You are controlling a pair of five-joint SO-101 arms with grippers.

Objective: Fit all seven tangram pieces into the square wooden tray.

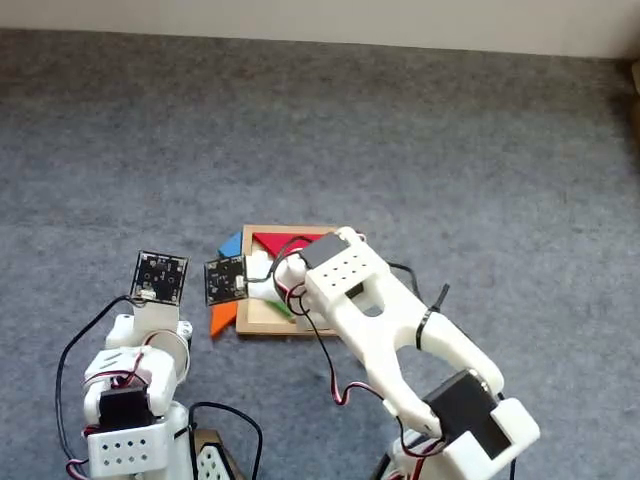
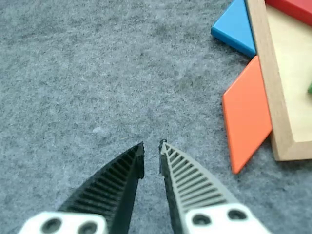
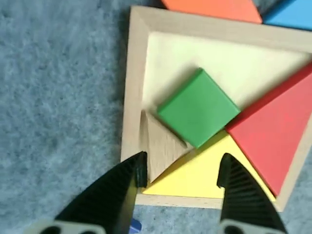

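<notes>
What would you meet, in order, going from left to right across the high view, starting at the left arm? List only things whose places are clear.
left arm → blue triangle → red triangle → right arm's black motor

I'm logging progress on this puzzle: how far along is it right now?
Done: a green square, a red triangle, a yellow triangle and what looks like a plain wood triangle lie in the tray. In hand: nothing; the right gripper hangs open over the tray's corner, the left gripper over carpet. Left: the orange piece and blue triangle lie outside, beside the tray.
</notes>
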